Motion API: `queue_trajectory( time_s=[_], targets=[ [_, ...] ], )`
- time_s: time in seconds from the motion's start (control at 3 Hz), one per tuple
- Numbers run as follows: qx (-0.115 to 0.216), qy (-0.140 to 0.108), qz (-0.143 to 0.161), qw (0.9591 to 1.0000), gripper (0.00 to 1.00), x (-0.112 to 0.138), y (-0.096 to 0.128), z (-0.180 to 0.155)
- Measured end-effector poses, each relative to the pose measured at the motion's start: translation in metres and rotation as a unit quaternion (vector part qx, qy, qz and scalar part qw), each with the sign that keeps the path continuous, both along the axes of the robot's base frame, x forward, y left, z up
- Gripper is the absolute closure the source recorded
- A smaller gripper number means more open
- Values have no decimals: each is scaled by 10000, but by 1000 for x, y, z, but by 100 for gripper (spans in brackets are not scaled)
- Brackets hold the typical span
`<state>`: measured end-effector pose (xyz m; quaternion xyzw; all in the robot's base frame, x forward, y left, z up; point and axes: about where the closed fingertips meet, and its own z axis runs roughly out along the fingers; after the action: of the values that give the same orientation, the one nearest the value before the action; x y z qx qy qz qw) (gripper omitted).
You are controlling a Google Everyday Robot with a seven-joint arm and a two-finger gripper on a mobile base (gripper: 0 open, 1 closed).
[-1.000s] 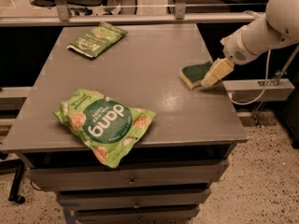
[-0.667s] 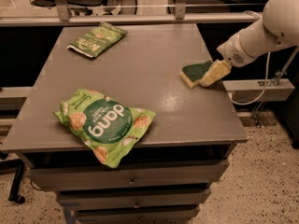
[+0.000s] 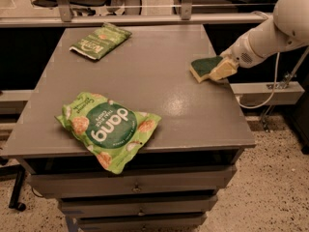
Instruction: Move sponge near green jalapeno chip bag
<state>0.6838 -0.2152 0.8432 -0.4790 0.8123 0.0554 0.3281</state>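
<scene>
Fingers (image 3: 223, 69) of the gripper (image 3: 216, 67) are clamped on the sponge (image 3: 204, 63), one pale finger lying across its near right end. The sponge is at the right edge of the grey surface (image 3: 164, 88), green side up and slightly tilted. The green jalapeno chip bag (image 3: 100, 40) lies flat near the far left corner, well apart. The lime dang bag (image 3: 108, 127) overhangs the near edge.

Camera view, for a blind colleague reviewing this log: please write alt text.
The gripper holds the sponge at the right edge of the grey table. The green jalapeno chip bag lies flat at the far left corner, and a larger lime-green dang bag overhangs the near edge.
</scene>
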Motion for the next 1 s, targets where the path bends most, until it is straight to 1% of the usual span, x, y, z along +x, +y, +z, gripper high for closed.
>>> queue_trajectory(
  time_s=[0.33,0.67,1.0],
  targets=[
    [113,-83,76,9999,87,-3,6,19],
    [195,-218,210,9994,100,-8,15,51],
    [183,-259,441,9985,100,-27,26,80]
  ],
)
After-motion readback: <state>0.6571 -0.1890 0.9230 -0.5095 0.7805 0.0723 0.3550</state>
